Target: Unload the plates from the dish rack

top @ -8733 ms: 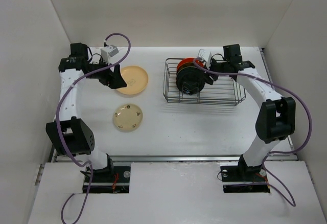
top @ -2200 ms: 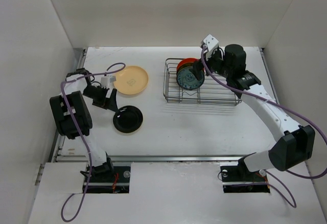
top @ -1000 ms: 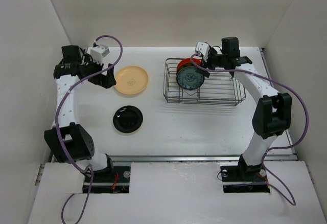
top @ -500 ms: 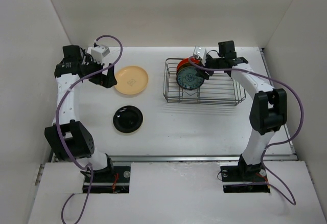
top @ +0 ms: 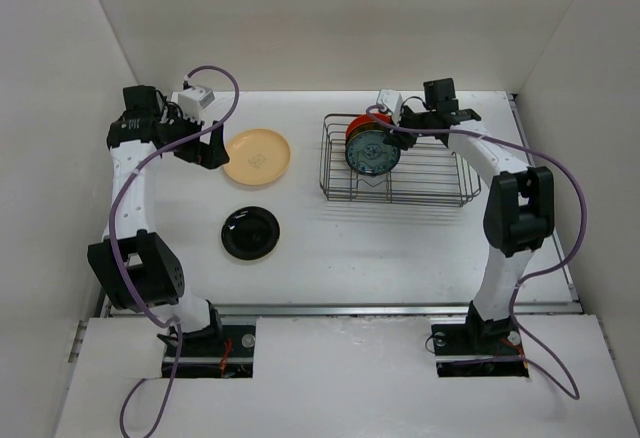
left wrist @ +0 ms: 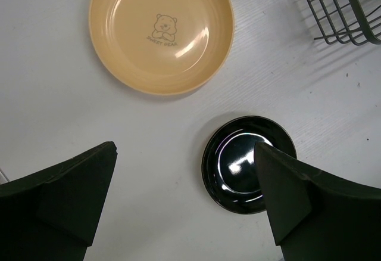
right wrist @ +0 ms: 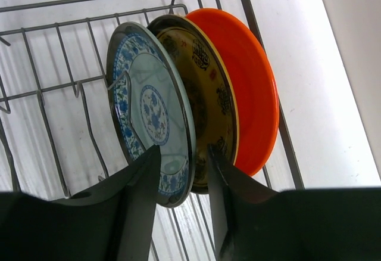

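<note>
- R fingers (right wrist: 183, 151): part-spread, straddling the lower rim of the blue-patterned plate (right wrist: 149, 118). One tip is over its face, the other over the yellow-patterned plate (right wrist: 205, 88) behind. No pinch seen.
- 3 plates stand upright in the dish rack (top: 430, 173), packed close at one end: blue, yellow, then the orange-red plate (right wrist: 253, 88) at the back.
- Risk 1: gap btwn blue & yellow is slim. The back finger could catch the yellow plate too and drag both, or knock it into the orange-red one.
- Risk 2: a thin rim grip on a glazed plate could pivot or slip on the lift, clip the rack wires, or tug the rack across the counter (left wrist: 149, 130).
- L fingers (left wrist: 184, 154): spread wide, holding nothing, above the counter. Peach plate (left wrist: 161, 31) & dark glossy plate (left wrist: 249, 162) lie flat below, apart from each other, outside the rack.
- Writing: peach plate has a bear drawing w/ a tiny caption, prob. "SWEET BEAR", not certain. Marks on the yellow plate aren't legible. No brand seen.
</note>
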Action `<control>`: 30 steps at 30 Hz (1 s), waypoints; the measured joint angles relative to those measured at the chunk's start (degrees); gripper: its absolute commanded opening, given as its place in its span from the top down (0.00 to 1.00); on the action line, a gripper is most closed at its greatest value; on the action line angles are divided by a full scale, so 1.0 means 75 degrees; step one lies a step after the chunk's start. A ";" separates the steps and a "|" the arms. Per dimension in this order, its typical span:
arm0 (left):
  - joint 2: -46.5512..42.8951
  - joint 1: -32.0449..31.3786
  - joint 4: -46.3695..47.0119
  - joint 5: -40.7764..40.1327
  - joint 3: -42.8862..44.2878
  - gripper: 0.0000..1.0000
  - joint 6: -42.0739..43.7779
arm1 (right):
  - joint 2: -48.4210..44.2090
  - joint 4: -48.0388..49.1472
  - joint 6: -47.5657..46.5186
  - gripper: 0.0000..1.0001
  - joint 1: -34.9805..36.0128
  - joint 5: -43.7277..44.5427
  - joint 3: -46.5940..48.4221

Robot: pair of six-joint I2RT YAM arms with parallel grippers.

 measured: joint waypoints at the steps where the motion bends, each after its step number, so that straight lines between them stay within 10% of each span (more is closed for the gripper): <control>1: 0.0017 0.0000 0.0003 0.0000 0.0023 0.00 -0.0006 | 0.0012 0.0003 0.0023 0.59 0.0003 0.0026 0.0006; 30: -0.0073 0.0000 0.0064 -0.0064 -0.0044 0.00 -0.0134 | -0.0449 0.1282 0.0895 0.98 0.0350 0.1236 -0.1000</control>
